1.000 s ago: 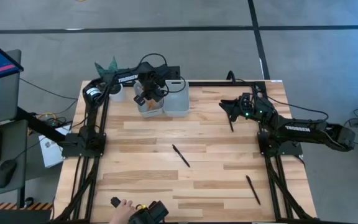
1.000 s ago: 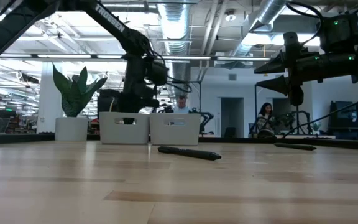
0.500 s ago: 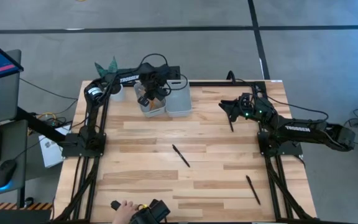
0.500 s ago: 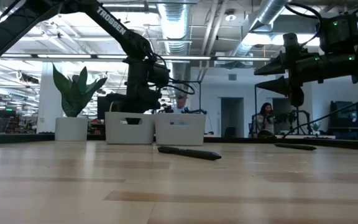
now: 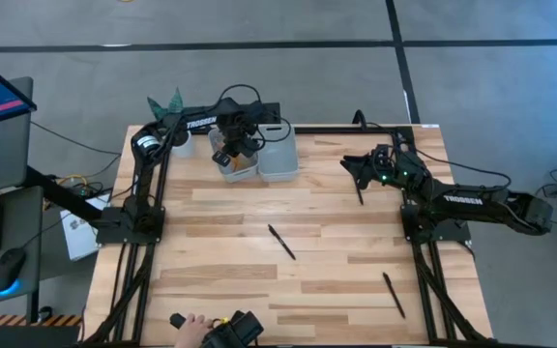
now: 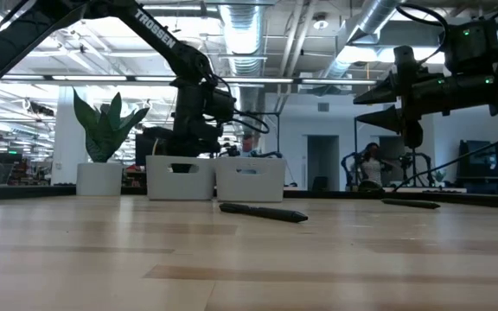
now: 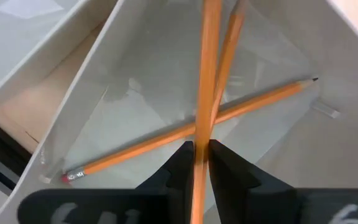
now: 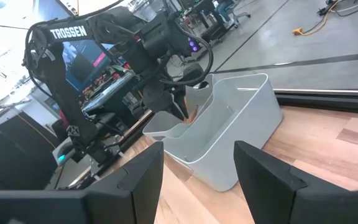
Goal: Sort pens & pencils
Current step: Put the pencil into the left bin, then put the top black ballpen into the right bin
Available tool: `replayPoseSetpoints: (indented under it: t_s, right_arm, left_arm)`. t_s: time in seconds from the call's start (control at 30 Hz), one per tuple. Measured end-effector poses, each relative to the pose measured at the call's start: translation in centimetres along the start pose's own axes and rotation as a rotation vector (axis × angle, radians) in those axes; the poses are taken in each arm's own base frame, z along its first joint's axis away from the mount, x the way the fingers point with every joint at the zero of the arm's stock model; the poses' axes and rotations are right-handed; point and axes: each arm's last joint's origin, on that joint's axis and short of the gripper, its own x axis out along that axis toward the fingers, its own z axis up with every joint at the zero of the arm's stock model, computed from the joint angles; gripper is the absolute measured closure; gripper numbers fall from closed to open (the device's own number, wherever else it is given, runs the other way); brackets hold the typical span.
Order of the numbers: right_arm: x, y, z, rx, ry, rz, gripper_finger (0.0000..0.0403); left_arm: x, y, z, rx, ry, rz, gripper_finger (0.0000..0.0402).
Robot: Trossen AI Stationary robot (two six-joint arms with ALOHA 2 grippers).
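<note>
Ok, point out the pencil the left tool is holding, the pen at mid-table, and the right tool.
held pencil [image 7: 205,74], left wrist view, mid-shaft above the fingers
mid-table pen [image 5: 280,241], high view, middle of its barrel
right tool [image 8: 197,177], right wrist view, gap between its open fingertips

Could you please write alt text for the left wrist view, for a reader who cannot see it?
The left end effector is shut on a slender orange wooden pencil, holding it inside a white plastic bin. Two more orange pencils lie crossed on the bin's floor.
</note>
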Motion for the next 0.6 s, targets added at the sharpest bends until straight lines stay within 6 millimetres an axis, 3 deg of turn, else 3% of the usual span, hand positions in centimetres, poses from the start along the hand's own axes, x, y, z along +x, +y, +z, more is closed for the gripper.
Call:
replayPoseSetpoints:
  t_s: [0.6]
  right_arm:
    - [0.0,0.0,0.0,0.0,0.0,0.0,0.0186]
  left_arm:
    - [-0.35,-0.5,-0.26,-0.049,0.017,-0.044,0.0349]
